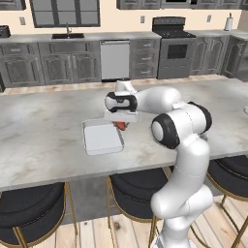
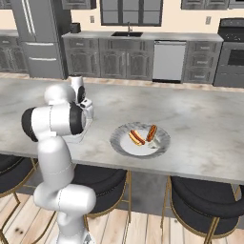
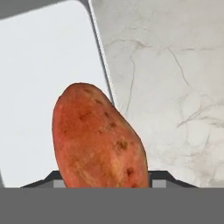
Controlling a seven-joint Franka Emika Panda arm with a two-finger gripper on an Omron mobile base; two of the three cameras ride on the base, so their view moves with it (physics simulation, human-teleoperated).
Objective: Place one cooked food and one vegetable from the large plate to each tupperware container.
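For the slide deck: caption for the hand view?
Tool holding reddish-orange oval vegetable above edge of pale grey-white rectangular tupperware tray on marbled counter.

A long pale marbled tabletop (image 1: 43, 145) spans the kitchen, with black cushioned stools (image 1: 31, 213) on brass legs tucked beneath it over a light wood plank floor (image 1: 97, 235). Along the cream back wall stand grey cabinets (image 1: 58, 65), a sink (image 1: 68, 35), a white dishwasher (image 1: 115, 59), a black stove (image 1: 174, 53) and a steel fridge (image 2: 35, 38).

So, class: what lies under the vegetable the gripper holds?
Below the vegetable sit the tray's right rim and the marble counter. The vegetable itself hides whatever lies straight beneath it; the tray's visible floor is bare.
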